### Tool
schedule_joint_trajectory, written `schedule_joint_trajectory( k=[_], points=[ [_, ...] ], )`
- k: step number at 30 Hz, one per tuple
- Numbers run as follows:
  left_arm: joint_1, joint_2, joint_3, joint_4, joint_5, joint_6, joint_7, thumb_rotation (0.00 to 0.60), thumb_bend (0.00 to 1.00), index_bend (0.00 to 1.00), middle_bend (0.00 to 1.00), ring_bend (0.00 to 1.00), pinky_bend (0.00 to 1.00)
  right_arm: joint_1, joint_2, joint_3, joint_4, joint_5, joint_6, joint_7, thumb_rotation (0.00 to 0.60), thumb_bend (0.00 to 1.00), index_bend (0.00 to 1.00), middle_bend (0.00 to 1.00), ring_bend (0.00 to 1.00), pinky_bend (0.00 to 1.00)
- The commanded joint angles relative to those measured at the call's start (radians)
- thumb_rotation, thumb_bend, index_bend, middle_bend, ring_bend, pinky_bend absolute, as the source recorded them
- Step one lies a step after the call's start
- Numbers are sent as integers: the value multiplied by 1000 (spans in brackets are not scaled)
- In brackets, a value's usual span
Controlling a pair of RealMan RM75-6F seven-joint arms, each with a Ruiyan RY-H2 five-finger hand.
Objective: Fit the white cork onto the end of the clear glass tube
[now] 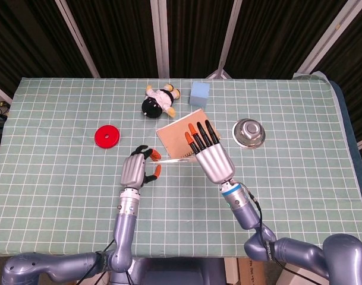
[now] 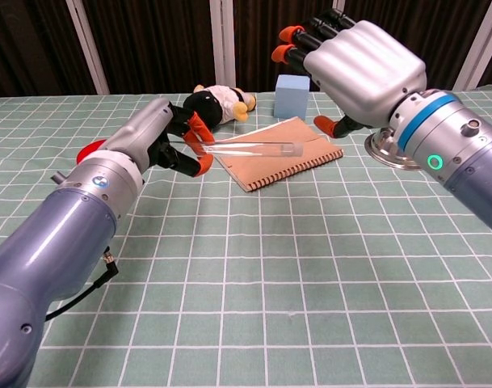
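Observation:
My left hand (image 1: 137,168) (image 2: 159,137) pinches one end of the clear glass tube (image 1: 176,158) (image 2: 250,148). The tube lies level and points right, over the front edge of a brown notebook (image 2: 282,162). Its free end (image 2: 292,149) shows a pale ring; I cannot tell whether that is the white cork. My right hand (image 1: 211,154) (image 2: 364,61) hovers just right of that free end, fingers stretched and apart, holding nothing that I can see. It does not touch the tube.
The notebook (image 1: 179,132) lies mid-table. Behind it are a plush toy (image 1: 159,101) (image 2: 218,103) and a blue block (image 1: 199,93) (image 2: 292,94). A steel bowl (image 1: 248,132) (image 2: 385,150) sits to the right, a red disc (image 1: 107,136) (image 2: 87,151) to the left.

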Motion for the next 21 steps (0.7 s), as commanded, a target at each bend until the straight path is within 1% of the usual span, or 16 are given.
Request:
schedule_joint_trajectory(
  k=[1,12,16,21],
  points=[
    [0,0,0,2,2,-1,-1,600,768,506,490,198,292,-1,1,1,1,0,0,1,600,390,139,68,0,0],
    [9,7,11,-3,20,-8,-9,600,768,506,489,198,293,-6,21,8,-1,2,4,12,600,390,139,68,0,0],
    [19,17,31,-12,33,-12,-10,600,768,506,490,198,293,-8,38,17,-14,5,10,14,600,390,139,68,0,0],
    [37,32,70,-14,49,-21,-12,600,768,506,489,198,293,-16,63,28,-35,11,19,14,600,390,139,68,0,0]
  ],
)
